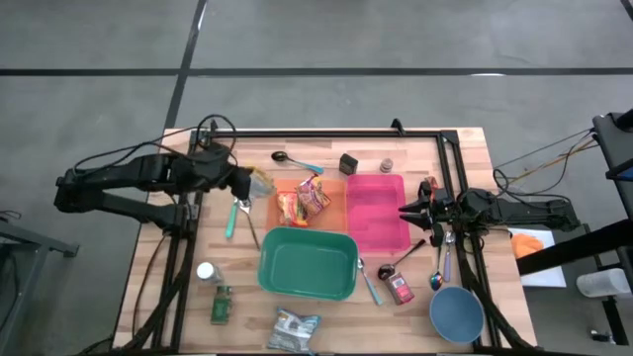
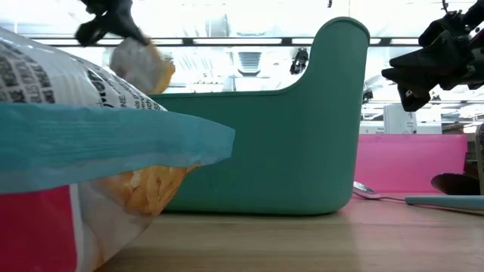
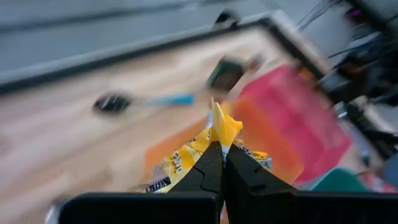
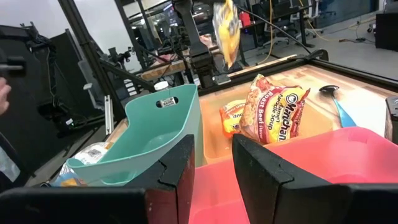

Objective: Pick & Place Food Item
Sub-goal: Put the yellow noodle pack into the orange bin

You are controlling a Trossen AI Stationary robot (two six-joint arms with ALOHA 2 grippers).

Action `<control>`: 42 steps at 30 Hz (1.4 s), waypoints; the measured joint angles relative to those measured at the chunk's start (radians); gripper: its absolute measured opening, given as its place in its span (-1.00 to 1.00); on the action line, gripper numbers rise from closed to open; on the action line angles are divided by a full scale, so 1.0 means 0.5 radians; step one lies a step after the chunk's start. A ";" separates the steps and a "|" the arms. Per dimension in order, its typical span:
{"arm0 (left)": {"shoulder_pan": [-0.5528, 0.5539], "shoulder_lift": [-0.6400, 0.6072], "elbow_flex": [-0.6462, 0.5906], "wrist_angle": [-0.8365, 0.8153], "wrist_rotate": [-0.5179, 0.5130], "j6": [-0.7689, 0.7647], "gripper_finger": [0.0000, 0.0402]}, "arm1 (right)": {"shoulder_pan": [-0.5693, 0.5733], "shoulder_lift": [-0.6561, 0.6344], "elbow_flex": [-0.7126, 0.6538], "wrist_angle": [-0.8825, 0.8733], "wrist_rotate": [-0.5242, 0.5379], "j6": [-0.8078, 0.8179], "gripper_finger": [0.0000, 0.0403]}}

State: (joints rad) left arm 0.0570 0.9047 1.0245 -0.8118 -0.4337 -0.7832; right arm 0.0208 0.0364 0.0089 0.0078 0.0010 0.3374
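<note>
A yellow snack packet (image 1: 260,183) hangs in the air over the table's left part, just left of the orange tray (image 1: 334,214). My left gripper (image 1: 245,180) is shut on it. The low view shows the packet (image 2: 144,66) dangling below that gripper (image 2: 113,26), and the right wrist view shows it (image 4: 226,25) high above the trays. In the orange tray, ramen packets (image 4: 273,109) lean on one another. My right gripper (image 4: 211,168) waits open at the right edge of the pink tray (image 1: 376,213), with nothing between its fingers. My left gripper pinches an edge of the yellow packet (image 3: 219,134) between its two shut fingers (image 3: 205,171). The fingers slant downward from the table's left side. The packet is lifted clear of the table and hangs slack below the hold.
A teal bin (image 1: 308,262) stands in front of the two trays. A blue bowl (image 1: 457,314) sits at the near right, with spoons (image 1: 297,160) and small packets scattered around. Another snack bag (image 2: 76,151) lies at the near edge, filling the low view's left.
</note>
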 joint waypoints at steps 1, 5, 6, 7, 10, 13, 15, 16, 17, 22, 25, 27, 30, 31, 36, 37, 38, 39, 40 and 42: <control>0.001 0.002 0.000 0.082 -0.010 0.068 -0.99 | 0.000 0.000 -0.001 0.000 0.000 0.000 -0.47; 0.008 0.041 0.000 0.330 -0.025 0.252 -0.99 | 0.000 0.000 0.000 0.000 0.000 0.000 -0.47; 0.008 0.059 0.000 0.365 -0.025 0.274 -0.99 | 0.001 0.000 0.000 0.000 0.000 0.000 -0.47; 0.008 0.081 0.000 0.396 -0.025 0.290 -0.99 | 0.000 0.000 0.000 0.000 0.000 0.000 -0.47; 0.008 0.169 0.000 0.511 0.010 0.297 -0.99 | 0.000 0.000 -0.001 0.000 -0.001 0.000 -0.47; 0.009 0.293 -0.002 0.667 0.062 0.301 -0.99 | 0.000 0.000 -0.001 0.000 0.000 0.000 -0.47; 0.008 0.385 -0.002 0.792 0.068 0.303 -0.99 | 0.001 0.000 0.000 0.000 0.000 0.000 -0.47; 0.008 0.433 -0.002 0.852 0.069 0.304 -0.99 | 0.001 0.000 -0.001 0.000 -0.001 0.000 -0.47; 0.008 0.481 -0.002 0.903 0.070 0.313 -0.99 | 0.001 0.000 -0.001 0.000 0.000 0.000 -0.47; 0.008 0.716 -0.004 1.173 0.084 0.318 -0.99 | 0.001 -0.001 0.000 0.000 0.000 0.000 -0.47; 0.008 0.838 -0.004 1.330 0.088 0.318 -0.99 | 0.001 0.000 -0.001 0.000 -0.001 0.000 -0.47; 0.008 0.915 -0.004 1.400 0.089 0.316 -0.99 | 0.000 0.000 -0.001 0.000 0.000 0.000 -0.47; 0.008 1.021 -0.004 1.536 0.111 0.311 -0.99 | 0.000 0.000 0.000 -0.001 -0.001 0.000 -0.47; 0.008 1.057 -0.004 1.588 0.120 0.311 -0.99 | 0.000 0.000 0.000 0.000 0.000 0.000 -0.47; 0.018 1.240 -0.004 1.815 0.122 0.310 -0.99 | 0.001 0.000 0.000 0.000 -0.001 0.000 -0.47; 0.020 1.272 -0.004 1.846 0.122 0.310 -0.99 | 0.000 0.000 -0.001 0.000 -0.001 0.000 -0.47; 0.021 1.307 -0.004 1.882 0.122 0.310 -0.99 | 0.000 0.000 -0.001 0.000 0.000 0.000 -0.47; 0.023 1.338 -0.003 1.915 0.126 0.309 -0.99 | 0.001 0.000 0.000 0.000 0.000 0.000 -0.47; 0.024 1.370 -0.003 1.929 0.132 0.308 -0.99 | 0.000 0.000 -0.001 0.000 -0.001 0.000 -0.47; 0.028 1.436 -0.003 1.941 0.159 0.288 -0.99 | 0.000 0.000 -0.001 0.000 0.000 0.001 -0.47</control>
State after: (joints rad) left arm 0.0711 1.6229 1.0229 0.1585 -0.3542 -0.6394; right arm 0.0209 0.0364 0.0087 0.0081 0.0010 0.3377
